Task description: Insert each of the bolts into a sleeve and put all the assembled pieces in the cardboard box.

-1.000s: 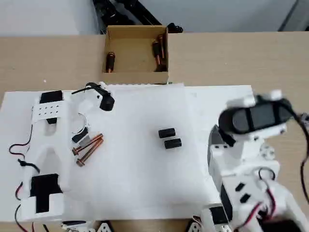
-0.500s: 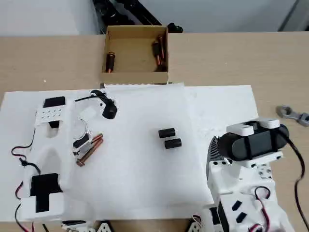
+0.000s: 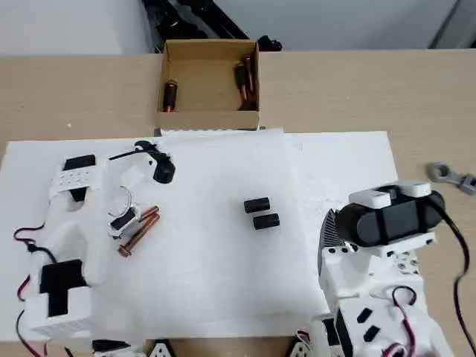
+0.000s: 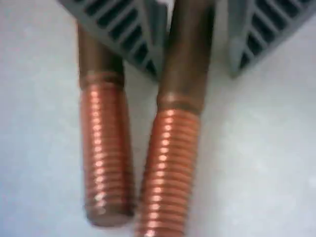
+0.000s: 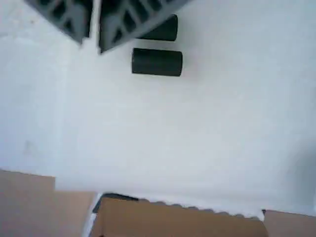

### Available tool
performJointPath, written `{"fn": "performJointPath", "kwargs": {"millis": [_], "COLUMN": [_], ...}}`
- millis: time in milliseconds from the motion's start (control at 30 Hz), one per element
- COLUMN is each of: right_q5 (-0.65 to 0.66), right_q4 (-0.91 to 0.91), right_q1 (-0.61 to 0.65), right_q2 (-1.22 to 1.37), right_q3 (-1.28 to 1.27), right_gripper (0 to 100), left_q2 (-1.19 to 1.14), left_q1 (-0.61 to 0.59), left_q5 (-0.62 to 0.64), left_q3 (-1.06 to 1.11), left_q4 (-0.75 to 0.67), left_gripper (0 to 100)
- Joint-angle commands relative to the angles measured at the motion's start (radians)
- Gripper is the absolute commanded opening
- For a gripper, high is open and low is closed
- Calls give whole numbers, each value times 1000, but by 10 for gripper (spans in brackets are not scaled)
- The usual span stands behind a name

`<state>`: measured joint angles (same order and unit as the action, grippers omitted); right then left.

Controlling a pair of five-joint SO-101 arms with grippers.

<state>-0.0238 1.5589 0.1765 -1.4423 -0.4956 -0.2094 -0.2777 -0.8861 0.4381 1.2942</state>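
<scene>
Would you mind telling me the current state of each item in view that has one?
cardboard box, open, assembled pieces inside.
first bolt, lying flat, unsleeved.
second bolt, lying flat beside it, unsleeved.
left gripper, open, straddling first bolt.
far sleeve, lying flat, empty.
near sleeve, lying flat beside it, empty.
right gripper, shut, empty.

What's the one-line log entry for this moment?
left pincer open astride one bolt, second bolt beside | right pincer shut, empty | two sleeves loose | cardboard box holds assembled pieces
</scene>
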Motion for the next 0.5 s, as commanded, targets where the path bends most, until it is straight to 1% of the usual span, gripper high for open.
{"fn": "performJointPath", "kwargs": {"millis": [0,100,167,200,467], "right_q5": [9,9,9,9,8], "right_q4": [-12,-16,-16,-16,-15], "right_q1": [-1,-1,-1,-1,-1], "right_q2": [-2,-2,-2,-2,-2], "right_q3": [-2,-2,-2,-2,-2], "right_gripper": [5,5,5,5,5], "left_q2": [-109,-127,-129,-129,-127], "left_q1": [-72,-68,-66,-66,-68], "left_q5": [-12,-12,-12,-12,-8], "left_q3": [-41,-56,-59,-61,-62], "left_q4": [-23,-18,-17,-15,-2], "left_gripper": [76,62,12,3,6]}}
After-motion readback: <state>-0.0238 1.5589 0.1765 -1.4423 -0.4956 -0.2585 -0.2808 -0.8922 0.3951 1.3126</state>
